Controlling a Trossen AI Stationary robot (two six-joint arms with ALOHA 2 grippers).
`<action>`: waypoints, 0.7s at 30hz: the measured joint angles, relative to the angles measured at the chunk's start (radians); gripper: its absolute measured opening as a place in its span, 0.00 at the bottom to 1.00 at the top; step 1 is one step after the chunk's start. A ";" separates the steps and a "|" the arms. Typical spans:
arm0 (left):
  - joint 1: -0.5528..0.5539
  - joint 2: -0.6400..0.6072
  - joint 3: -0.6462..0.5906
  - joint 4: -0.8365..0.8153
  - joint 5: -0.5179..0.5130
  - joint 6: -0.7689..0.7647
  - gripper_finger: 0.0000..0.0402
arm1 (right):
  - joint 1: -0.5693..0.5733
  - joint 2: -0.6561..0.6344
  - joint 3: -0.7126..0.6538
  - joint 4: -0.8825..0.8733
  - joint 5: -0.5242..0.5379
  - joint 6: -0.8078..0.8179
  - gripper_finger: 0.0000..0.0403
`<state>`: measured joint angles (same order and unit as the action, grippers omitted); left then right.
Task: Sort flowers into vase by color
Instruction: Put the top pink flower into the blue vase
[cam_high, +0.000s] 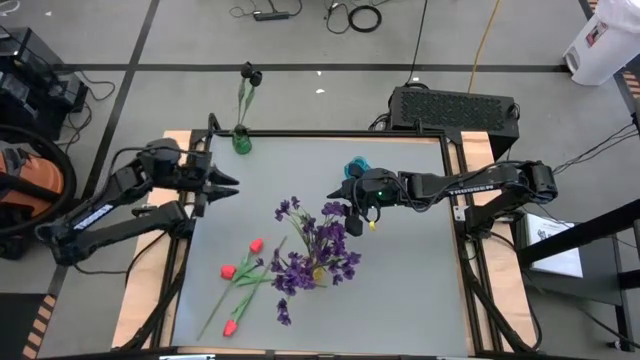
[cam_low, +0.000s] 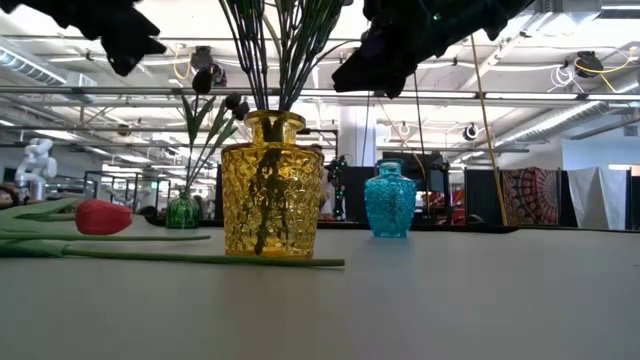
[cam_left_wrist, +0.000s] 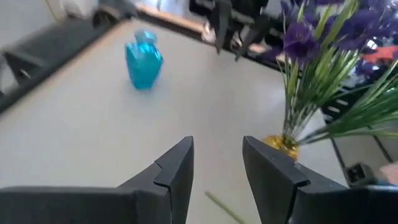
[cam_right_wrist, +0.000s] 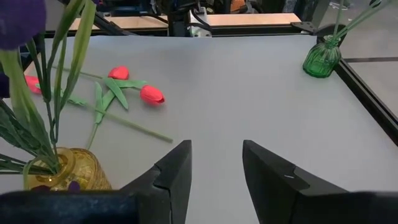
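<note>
The purple flowers (cam_high: 318, 245) stand in a yellow vase (cam_low: 270, 185) near the middle of the table (cam_high: 410, 290) in the high view. Their green stems go down into the glass, and the blooms spread wide over it.

Three red tulips (cam_high: 240, 272) lie flat on the table, at the lower left of the purple bunch in the high view. In the low view one red tulip head (cam_low: 103, 216) shows at the left, and a long green stem lies in front of the yellow vase.

Dark-headed flowers (cam_high: 250, 75) stand in a small green vase (cam_high: 241, 140) at the top edge of the table, left of middle in the high view. A blue vase (cam_high: 357, 166) stands at the upper middle, just beside the right arm.

The right tool (cam_high: 350, 208) hangs over the table, just to the upper right of the purple flowers. Its fingers (cam_right_wrist: 177, 171) are spread apart with nothing between them.

The left tool (cam_high: 222, 185) is over the left side of the table, well apart from the flowers. Its fingers (cam_left_wrist: 177, 171) are spread too, and it holds nothing.
</note>
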<state>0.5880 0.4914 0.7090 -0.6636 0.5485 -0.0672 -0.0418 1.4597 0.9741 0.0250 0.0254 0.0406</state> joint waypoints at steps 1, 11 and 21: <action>-0.016 0.021 0.000 0.000 -0.005 -0.011 0.36 | 0.000 0.000 0.000 0.000 0.000 0.000 0.33; -0.223 0.200 0.000 -0.023 -0.228 -0.174 0.36 | 0.000 0.000 0.000 -0.005 0.000 0.000 0.33; -0.451 0.322 0.000 -0.160 -0.417 -0.439 0.36 | 0.000 0.000 0.000 -0.034 0.000 -0.013 0.33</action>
<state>0.1368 0.8130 0.7086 -0.8237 0.1315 -0.5065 -0.0421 1.4593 0.9745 -0.0087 0.0253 0.0272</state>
